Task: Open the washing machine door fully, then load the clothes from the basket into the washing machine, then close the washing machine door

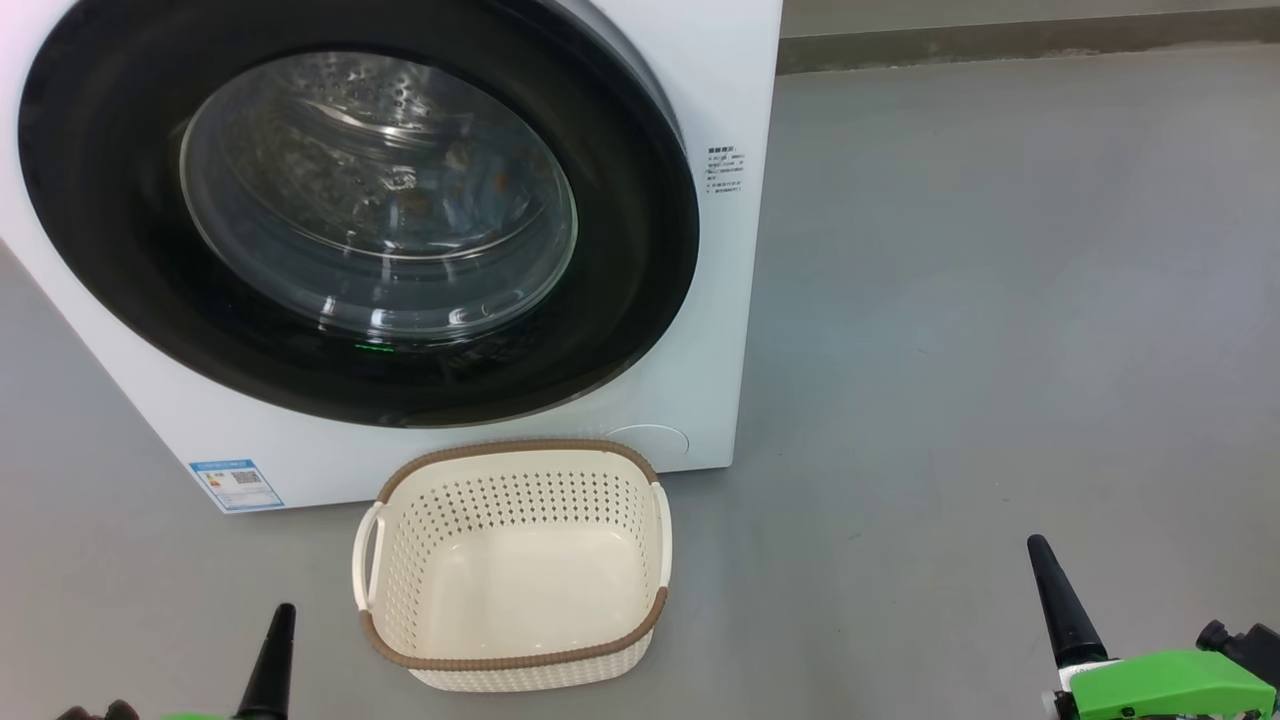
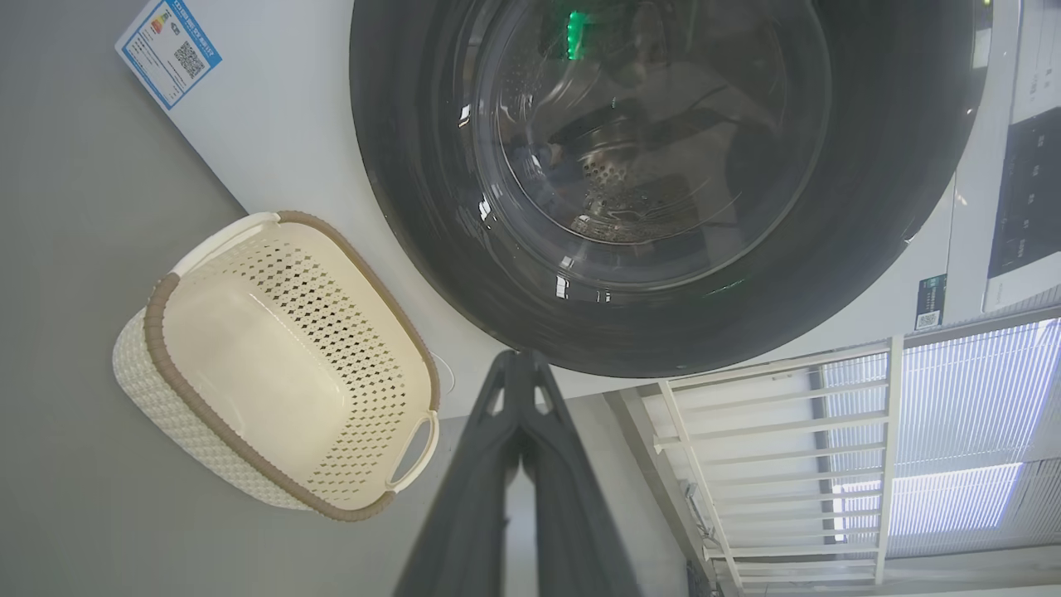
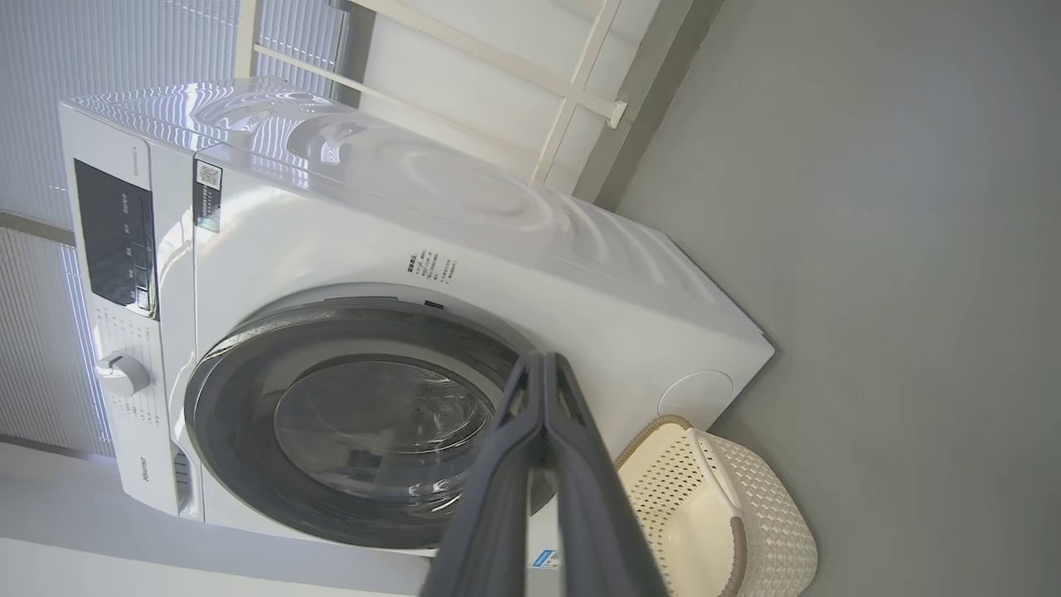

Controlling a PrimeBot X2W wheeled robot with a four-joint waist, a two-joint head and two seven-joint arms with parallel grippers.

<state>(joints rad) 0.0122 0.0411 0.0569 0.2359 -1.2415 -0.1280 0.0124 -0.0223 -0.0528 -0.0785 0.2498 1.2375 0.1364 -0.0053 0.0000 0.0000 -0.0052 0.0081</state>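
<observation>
- Washing machine door (image 1: 360,210) sits shut ahead; I judge my left end effector (image 1: 283,618) nearer than the right end effector (image 1: 1040,550).
- Both pinched together, empty.

Floor (image 1: 1000,300): smooth grey, running back to a wall base.
Washing machine (image 1: 740,120): white, standing on the floor.
Basket (image 1: 520,500): cream, brown-rimmed, on the floor just before the machine's front.

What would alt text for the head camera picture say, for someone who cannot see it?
A white front-loading washing machine with its round black-rimmed door shut stands on a grey floor, an empty cream basket in front of it. The robot's left gripper and right gripper, both shut, rise at the lower corners.
</observation>
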